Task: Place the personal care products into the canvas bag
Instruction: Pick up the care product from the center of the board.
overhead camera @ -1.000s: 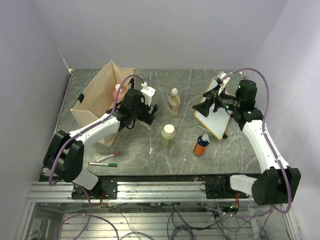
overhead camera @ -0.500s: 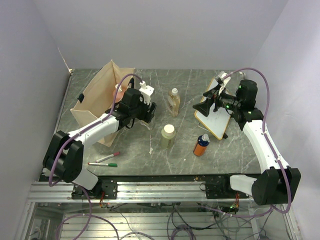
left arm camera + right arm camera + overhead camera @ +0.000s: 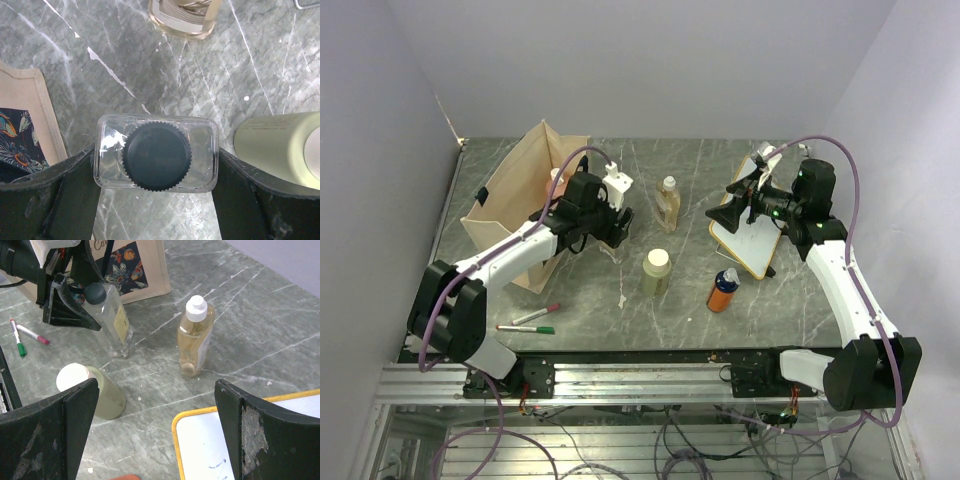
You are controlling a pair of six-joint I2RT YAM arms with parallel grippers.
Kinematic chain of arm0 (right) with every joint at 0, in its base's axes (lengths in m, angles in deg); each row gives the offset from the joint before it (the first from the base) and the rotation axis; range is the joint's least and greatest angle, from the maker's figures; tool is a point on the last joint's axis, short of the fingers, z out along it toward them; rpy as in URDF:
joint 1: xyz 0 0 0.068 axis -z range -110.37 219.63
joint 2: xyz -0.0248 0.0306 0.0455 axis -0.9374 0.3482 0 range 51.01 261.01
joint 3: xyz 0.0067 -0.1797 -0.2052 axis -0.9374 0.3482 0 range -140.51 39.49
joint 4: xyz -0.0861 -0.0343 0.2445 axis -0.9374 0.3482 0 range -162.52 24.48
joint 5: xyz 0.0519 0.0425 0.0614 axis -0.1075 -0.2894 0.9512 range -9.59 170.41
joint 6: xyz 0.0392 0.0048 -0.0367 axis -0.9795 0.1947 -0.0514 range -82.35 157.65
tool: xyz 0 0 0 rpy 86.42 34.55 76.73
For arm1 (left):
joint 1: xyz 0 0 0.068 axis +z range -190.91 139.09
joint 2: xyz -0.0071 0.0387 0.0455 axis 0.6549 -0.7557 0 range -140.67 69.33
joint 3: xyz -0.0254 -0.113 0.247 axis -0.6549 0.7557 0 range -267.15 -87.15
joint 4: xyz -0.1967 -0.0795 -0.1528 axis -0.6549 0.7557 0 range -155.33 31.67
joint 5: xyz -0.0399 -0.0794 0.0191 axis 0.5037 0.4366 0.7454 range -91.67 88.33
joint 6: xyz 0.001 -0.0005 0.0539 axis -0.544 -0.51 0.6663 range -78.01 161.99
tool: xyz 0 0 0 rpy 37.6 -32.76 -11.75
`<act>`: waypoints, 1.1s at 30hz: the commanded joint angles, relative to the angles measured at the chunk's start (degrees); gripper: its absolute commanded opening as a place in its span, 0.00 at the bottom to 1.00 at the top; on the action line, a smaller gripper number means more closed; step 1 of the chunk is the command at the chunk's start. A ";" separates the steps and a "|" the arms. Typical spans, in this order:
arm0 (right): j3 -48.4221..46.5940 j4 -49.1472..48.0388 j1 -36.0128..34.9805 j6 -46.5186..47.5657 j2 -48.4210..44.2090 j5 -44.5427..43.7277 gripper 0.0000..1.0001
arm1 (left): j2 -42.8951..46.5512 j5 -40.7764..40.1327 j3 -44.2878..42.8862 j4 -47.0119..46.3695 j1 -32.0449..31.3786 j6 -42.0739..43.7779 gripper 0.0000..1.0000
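My left gripper (image 3: 613, 228) is shut on the clear bottle with black cap (image 3: 156, 155), a finger on each side; the bottle also shows in the right wrist view (image 3: 114, 322), slightly tilted, beside the canvas bag (image 3: 510, 205). A salmon-pink bottle (image 3: 557, 178) sticks up inside the bag. The amber bottle (image 3: 667, 203), pale green bottle (image 3: 656, 272) and orange bottle (image 3: 723, 290) stand on the table. My right gripper (image 3: 727, 208) is open and empty, held above the table right of the amber bottle (image 3: 196, 337).
A wood-framed whiteboard (image 3: 756, 238) lies under my right arm. Red and green marker pens (image 3: 532, 320) lie near the front left. The bag's printed side (image 3: 12, 135) is just left of the held bottle; the pale green bottle (image 3: 280, 145) is close on its right.
My left gripper has closed on the clear bottle. The right arm has not moved.
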 commanded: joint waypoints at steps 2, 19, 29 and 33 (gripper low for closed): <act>0.66 -1.05 0.46 -0.29 -1.41 0.72 1.00 | 3.84 3.90 -6.04 -2.80 0.46 3.55 0.07; 0.69 -1.59 0.46 -0.46 -1.24 2.37 1.00 | 7.52 7.78 -23.33 12.58 0.53 5.48 0.07; -0.07 -1.59 0.52 -0.65 -0.14 3.72 1.00 | 7.79 0.44 -40.83 21.68 1.20 4.45 0.07; -0.38 -1.38 0.48 -0.44 -0.09 4.06 1.00 | 7.75 -3.01 -46.82 23.18 3.06 2.87 0.07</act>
